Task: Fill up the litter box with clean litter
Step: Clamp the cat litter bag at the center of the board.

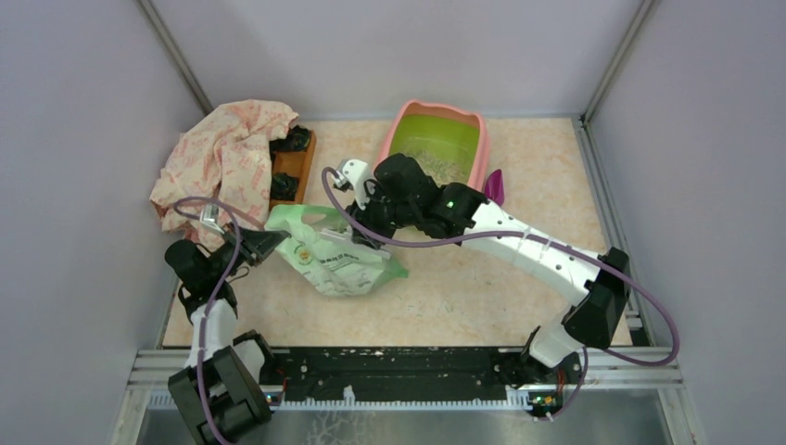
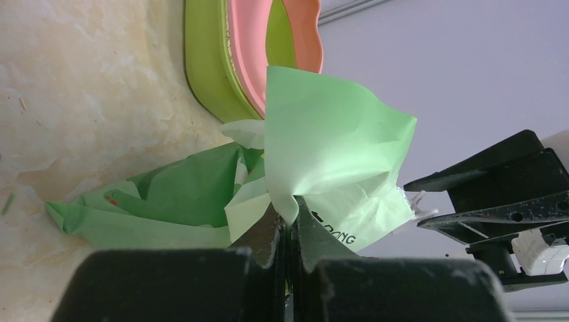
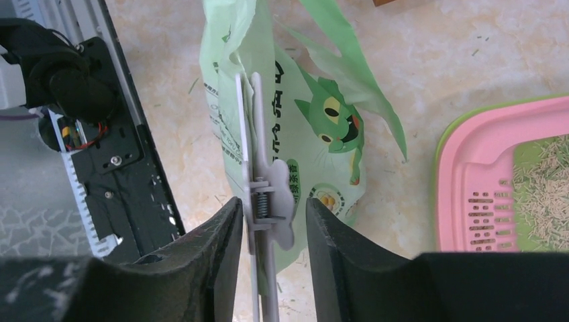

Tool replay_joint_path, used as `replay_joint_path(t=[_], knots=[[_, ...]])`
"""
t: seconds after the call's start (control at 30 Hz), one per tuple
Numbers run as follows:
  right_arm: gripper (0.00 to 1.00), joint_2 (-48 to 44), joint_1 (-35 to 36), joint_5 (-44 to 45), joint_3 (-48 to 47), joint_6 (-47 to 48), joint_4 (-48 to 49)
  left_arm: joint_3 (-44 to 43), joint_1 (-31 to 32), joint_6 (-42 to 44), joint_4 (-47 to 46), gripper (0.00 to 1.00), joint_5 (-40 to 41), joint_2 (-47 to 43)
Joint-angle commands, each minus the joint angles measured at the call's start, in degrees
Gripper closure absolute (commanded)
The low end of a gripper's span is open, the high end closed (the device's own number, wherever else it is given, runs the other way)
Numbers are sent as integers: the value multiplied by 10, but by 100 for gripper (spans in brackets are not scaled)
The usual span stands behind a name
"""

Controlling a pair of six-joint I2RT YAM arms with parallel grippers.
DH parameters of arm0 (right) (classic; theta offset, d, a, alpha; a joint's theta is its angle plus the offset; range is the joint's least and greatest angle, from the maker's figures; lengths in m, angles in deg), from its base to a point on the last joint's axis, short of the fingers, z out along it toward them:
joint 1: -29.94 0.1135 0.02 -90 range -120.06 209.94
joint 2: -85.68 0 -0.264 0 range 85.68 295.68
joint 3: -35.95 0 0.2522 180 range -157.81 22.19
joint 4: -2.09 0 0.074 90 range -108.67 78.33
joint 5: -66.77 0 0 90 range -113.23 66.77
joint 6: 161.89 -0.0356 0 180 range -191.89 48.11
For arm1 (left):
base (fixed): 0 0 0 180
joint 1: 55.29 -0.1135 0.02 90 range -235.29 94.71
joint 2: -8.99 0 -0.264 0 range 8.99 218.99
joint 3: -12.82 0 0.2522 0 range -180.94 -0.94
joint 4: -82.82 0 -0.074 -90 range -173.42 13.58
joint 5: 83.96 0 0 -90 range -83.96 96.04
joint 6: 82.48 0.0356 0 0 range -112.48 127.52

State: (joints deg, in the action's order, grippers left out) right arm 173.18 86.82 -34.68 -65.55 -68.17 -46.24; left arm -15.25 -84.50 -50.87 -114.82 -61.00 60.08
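The litter box [image 1: 405,116] stands at the back middle, pink-rimmed and lime-green inside, with pale clean litter [image 1: 437,167] over its floor. In the right wrist view its slotted pink ledge [image 3: 478,201] and the litter [image 3: 545,194] show at the right edge. A light green printed bag [image 1: 338,261] lies on the table in front of it. My left gripper [image 1: 269,243] is shut on the bag's [image 2: 329,134] top corner, fingertips [image 2: 290,218] pinching the film. My right gripper [image 3: 274,204] straddles a white spring clip [image 3: 265,194] on the bag [image 3: 315,134]. One finger is at the clip; the other stands apart.
A crumpled pink-patterned cloth [image 1: 227,153] lies at the back left, partly over a brown wooden tray [image 1: 295,165] holding dark objects. A magenta scoop [image 1: 494,185] rests right of the litter box. The black rail [image 1: 399,371] runs along the near edge. Purple walls close three sides.
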Motion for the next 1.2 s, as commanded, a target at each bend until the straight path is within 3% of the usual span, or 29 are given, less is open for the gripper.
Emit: replay_joint_path(t=[0.0, 0.17, 1.17], knots=[[57, -6, 3, -17, -19, 11, -10, 0, -12, 12, -12, 98, 15, -8], [49, -4, -2, -23, -24, 16, -12, 4, -11, 0, -33, 98, 11, -11], [50, 27, -20, -63, -70, 28, -31, 39, -38, -17, -29, 97, 19, -27]])
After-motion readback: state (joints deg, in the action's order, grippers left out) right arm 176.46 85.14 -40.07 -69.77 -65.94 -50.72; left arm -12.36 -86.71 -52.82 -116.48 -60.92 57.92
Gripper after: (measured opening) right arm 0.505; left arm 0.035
